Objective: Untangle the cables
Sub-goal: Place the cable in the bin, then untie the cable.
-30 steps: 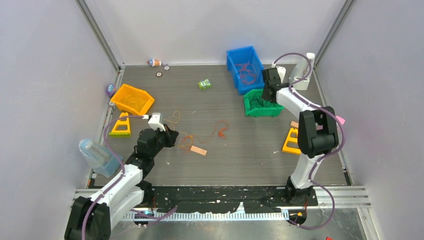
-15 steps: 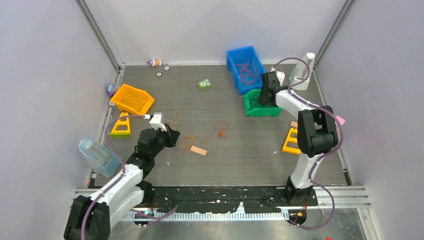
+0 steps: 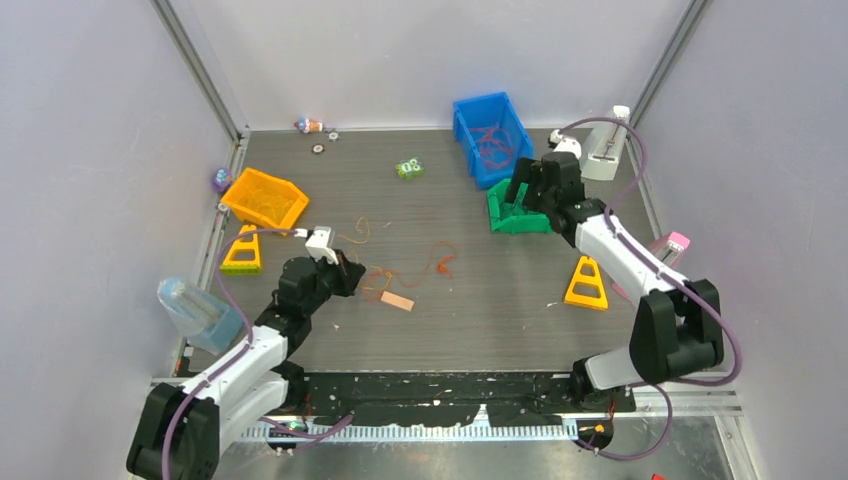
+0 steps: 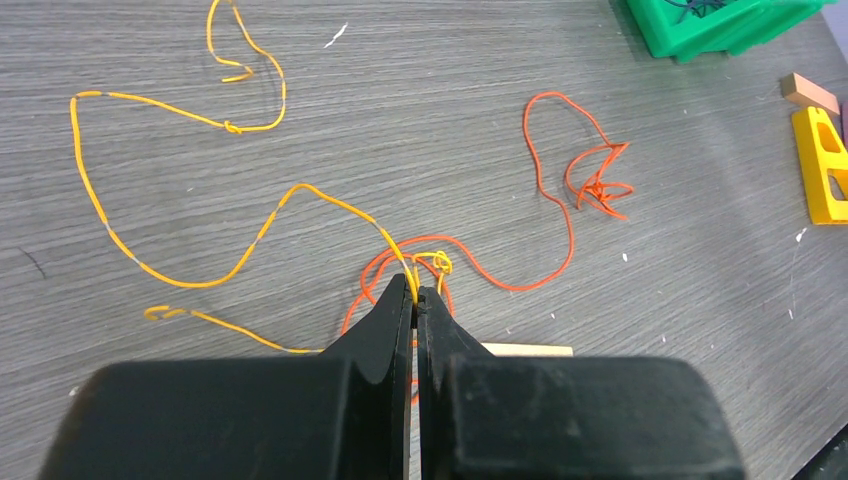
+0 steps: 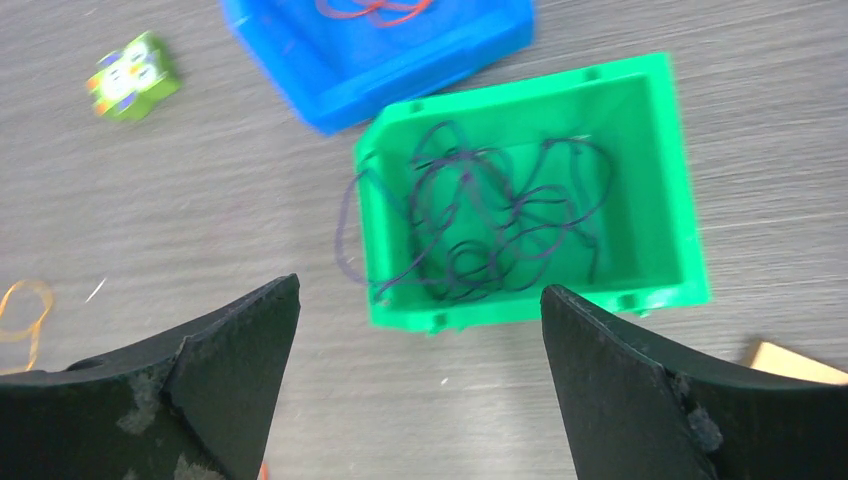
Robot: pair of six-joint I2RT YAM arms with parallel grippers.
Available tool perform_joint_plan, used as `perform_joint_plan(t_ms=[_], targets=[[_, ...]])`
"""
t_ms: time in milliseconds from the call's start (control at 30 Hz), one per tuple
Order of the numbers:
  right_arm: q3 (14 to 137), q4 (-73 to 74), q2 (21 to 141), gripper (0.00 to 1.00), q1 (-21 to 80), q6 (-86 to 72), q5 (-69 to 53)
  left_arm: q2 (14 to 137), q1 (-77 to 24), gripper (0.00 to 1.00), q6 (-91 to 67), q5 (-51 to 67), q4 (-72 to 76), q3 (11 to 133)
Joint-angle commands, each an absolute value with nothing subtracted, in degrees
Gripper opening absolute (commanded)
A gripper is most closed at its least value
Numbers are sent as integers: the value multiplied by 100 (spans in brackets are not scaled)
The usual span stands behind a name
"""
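Grey wood-grain table (image 3: 480,300) fills both wrist views, with pale walls around it in the top view.

The left fingers (image 4: 413,291) are pressed together on the yellow cable (image 4: 300,186), pinching it right at their tips, where it meets a small yellow knot and several loops of the orange cable (image 4: 572,235). From the pinch the yellow cable runs up and to the left of the fingers in a wide bend, then curls into a small loop far ahead on the left; another yellow end lies on the table just left of the fingers. The orange cable leaves the tips to the right, sweeps ahead in a long loop and ends in a small snarl ahead and to the right, well apart from the tips. A wood block (image 4: 525,349) lies flat just right of the fingers, touching neither cable as far as I can tell.

The right fingers (image 5: 419,292) are spread wide and hold nothing. Between and ahead of them sits the green bin (image 5: 680,200), with the purple cable (image 5: 480,220) piled loosely inside — one loop hangs over the wall on the left-finger side onto the table. Further ahead, touching the green bin's far corner, is the blue bin (image 5: 400,75), with a red cable (image 5: 375,10) in it. A small green toy (image 5: 130,78) lies ahead on the left.
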State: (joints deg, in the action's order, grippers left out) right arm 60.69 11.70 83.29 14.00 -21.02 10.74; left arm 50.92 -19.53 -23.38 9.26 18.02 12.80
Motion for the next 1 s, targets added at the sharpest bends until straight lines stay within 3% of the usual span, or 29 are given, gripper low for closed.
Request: perform_joint_plan(t_ms=[0, 167, 333, 667, 867, 967], targets=[[5529, 341, 7738, 95, 1912, -1881, 431, 4967, -2046, 0, -2208, 1085, 2275, 1329], [4866, -581, 7689, 95, 2695, -1671, -357, 4438, -2064, 0, -2392, 1166, 1390, 1793], [4755, -761, 8116, 95, 3349, -1598, -370, 3788, -2065, 0, -2419, 825, 92, 2468], [6247, 1038, 9939, 95, 4464, -1818, 1670, 3677, -2065, 0, -2646, 763, -391, 2695], [6632, 1519, 10680, 99, 4657, -2126, 2092, 3512, -2057, 0, -2712, 99, -793, 2790], [6799, 1668, 10898, 88, 4667, -2159, 2103, 3392, -2052, 0, -2760, -225, -947, 2794]])
